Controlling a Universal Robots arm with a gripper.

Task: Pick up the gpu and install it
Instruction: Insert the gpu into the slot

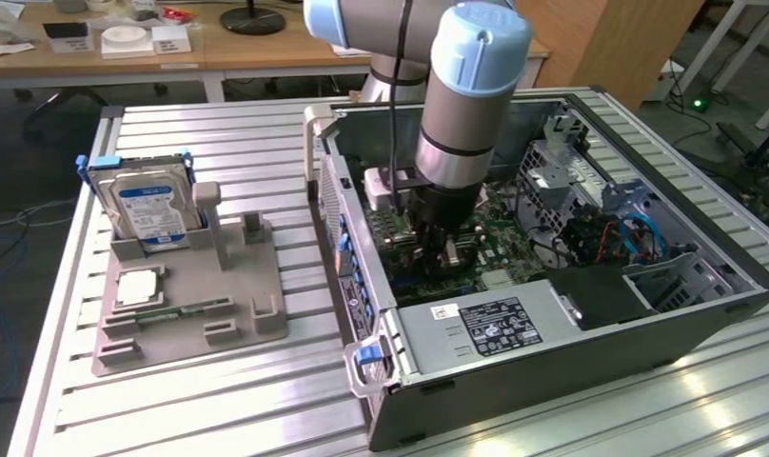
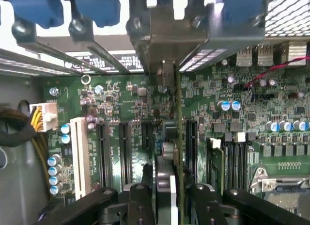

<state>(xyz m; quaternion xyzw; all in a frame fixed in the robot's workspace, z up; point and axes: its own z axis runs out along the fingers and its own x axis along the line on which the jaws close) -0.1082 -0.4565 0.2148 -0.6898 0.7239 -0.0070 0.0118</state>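
Now my gripper (image 2: 164,196) sits low in the frame's centre inside the computer case (image 1: 689,328), jaws narrowly parted around the gpu (image 2: 169,137), which stands edge-on in a motherboard (image 2: 121,94) slot.

gpu (image 2: 170,152) seen edge-on, face hidden; tool (image 2: 167,196) fingertips cut off.

This looks like a lab or workshop. A robot arm (image 1: 467,105) stands over an open computer case (image 1: 550,286) on a metal table (image 1: 232,400). A grey tray (image 1: 187,286) holds computer parts. Behind it, a wooden desk (image 1: 168,52) has small things on top, and cables lie on the floor.
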